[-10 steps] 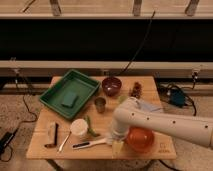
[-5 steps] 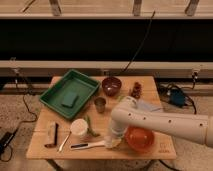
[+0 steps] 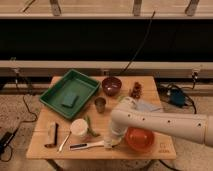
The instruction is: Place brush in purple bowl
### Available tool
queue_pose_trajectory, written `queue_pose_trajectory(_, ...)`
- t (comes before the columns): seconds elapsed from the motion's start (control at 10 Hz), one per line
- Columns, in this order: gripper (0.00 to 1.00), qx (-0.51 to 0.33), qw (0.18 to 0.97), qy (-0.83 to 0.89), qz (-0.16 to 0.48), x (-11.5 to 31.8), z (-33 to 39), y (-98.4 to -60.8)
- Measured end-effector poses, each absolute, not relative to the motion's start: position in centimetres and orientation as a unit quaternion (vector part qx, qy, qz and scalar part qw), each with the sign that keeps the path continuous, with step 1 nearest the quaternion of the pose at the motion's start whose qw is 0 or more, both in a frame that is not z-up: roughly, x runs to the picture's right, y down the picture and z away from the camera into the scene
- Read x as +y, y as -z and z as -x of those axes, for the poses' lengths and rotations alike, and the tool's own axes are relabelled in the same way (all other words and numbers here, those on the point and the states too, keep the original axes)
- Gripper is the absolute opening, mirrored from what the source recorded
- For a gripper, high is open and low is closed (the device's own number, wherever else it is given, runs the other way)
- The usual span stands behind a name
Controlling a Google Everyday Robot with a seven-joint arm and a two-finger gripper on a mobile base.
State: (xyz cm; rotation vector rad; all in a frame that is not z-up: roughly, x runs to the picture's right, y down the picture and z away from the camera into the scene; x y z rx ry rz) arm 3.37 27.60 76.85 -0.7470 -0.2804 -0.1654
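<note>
Down comes the gripper [image 3: 111,143], now pinched shut on the white end of the slim brush [image 3: 86,145], which lies flat by the wooden table's [image 3: 44,120] front edge. A glossy orange bowl [image 3: 139,139] sits just right; a small metal cup [image 3: 100,104] stands just front-left of the round purple bowl [image 3: 111,85] farther back.

Wood tbl [image 3: 150,85] on speckled floor [image 3: 12,112]; dark window band [image 3: 75,40] behind w/ rail [image 3: 75,64]; dim warm light.
</note>
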Motion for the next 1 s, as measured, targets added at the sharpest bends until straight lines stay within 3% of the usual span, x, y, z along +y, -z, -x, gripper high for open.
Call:
queue_pose_trajectory(0.7,0.0,-0.171,0.923,0.092,0.333,20.4,-6.6,-67.3)
queue_pose_trajectory(1.0,0.0,-0.169,0.932,0.095,0.307,17.0,-6.9,-66.3)
